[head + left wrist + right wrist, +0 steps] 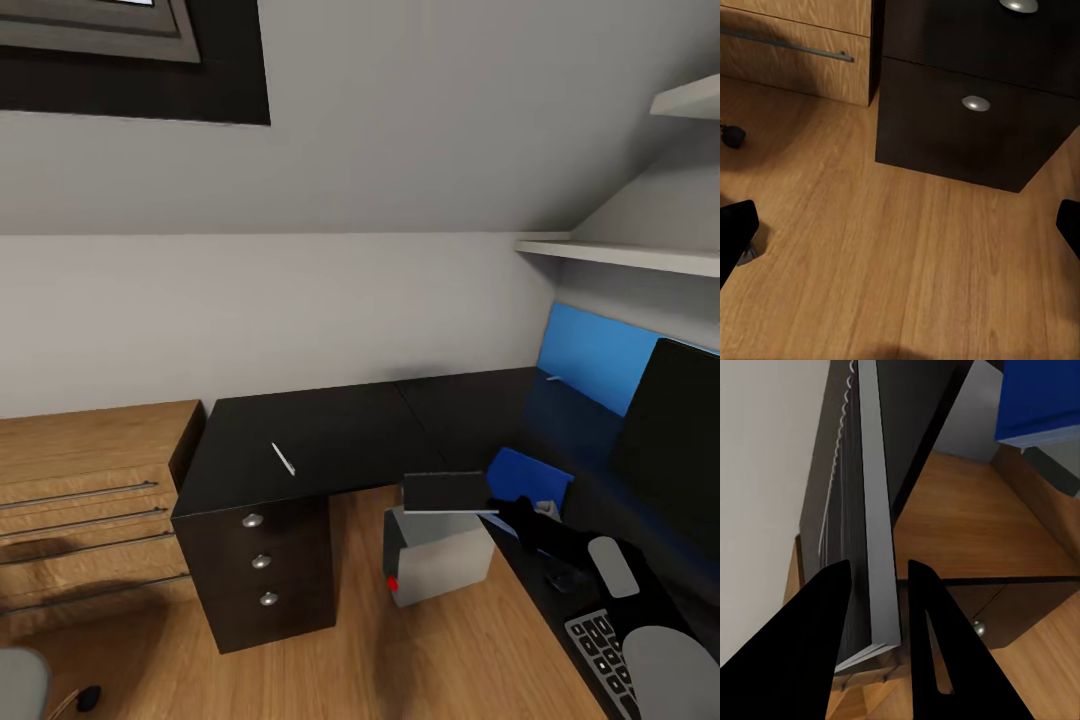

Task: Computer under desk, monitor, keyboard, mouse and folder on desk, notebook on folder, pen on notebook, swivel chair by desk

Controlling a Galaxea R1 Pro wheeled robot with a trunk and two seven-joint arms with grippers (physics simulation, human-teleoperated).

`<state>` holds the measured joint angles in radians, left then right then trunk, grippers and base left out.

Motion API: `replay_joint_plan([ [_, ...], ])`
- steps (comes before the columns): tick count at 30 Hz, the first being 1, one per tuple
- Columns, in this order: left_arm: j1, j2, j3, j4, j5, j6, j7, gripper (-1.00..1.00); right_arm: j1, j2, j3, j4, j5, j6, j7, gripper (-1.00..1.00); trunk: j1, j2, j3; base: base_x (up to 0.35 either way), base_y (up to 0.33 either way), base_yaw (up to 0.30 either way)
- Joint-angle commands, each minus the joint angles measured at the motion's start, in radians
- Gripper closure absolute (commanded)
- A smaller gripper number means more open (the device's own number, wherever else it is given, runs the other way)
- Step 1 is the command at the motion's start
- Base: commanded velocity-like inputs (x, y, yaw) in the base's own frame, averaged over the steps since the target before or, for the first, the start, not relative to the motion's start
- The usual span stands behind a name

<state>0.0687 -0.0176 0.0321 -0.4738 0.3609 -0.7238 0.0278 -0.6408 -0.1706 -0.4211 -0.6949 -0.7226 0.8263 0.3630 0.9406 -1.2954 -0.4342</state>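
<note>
Notebook point(445, 491), one, dark grey, is pinched at its edge between the two black fingers point(832, 637) of the right gripper point(874, 622) and held flat above the computer point(440, 562), one grey tower with a red dot, standing on the floor in the inner corner of the L-shaped desk point(330, 430). One white pen point(283, 458) is seen lying on the desktop above the drawer unit with three round knobs. One blue folder point(528, 478) lies on the desk just beside the notebook; one monitor point(668, 430) stands at the right, one keyboard point(603, 645) is cut by the frame edge. Left gripper point(900, 232) is spread wide over bare wooden floor point(900, 262). One wooden drawer chest point(85, 500) is set touching the desk; grey walls, two white shelves point(620, 255)
</note>
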Motion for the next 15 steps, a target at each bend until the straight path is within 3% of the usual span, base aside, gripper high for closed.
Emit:
replay_joint_plan([
  [1, 0.000, -0.001, 0.003, -0.002, -0.005, 0.000, 0.003, -1.00, -0.001, 0.000, -0.004, 0.000, 0.003, 0.006, 0.004, 1.00, 0.000, -0.001, -0.001, 0.000, 0.000, 0.000],
  [7, 0.000, -0.001, 0.003, -0.002, -0.005, 0.000, 0.003, -1.00, -0.001, 0.005, -0.004, -0.002, 0.001, 0.006, 0.006, 1.00, 0.000, -0.001, -0.001, 0.000, 0.000, -0.059],
  [15, 0.000, -0.001, 0.003, -0.001, -0.005, 0.000, 0.003, -1.00, 0.000, 0.007, -0.004, -0.005, 0.000, 0.005, 0.008, 1.00, 0.000, -0.001, -0.001, 0.000, 0.000, -0.216],
])
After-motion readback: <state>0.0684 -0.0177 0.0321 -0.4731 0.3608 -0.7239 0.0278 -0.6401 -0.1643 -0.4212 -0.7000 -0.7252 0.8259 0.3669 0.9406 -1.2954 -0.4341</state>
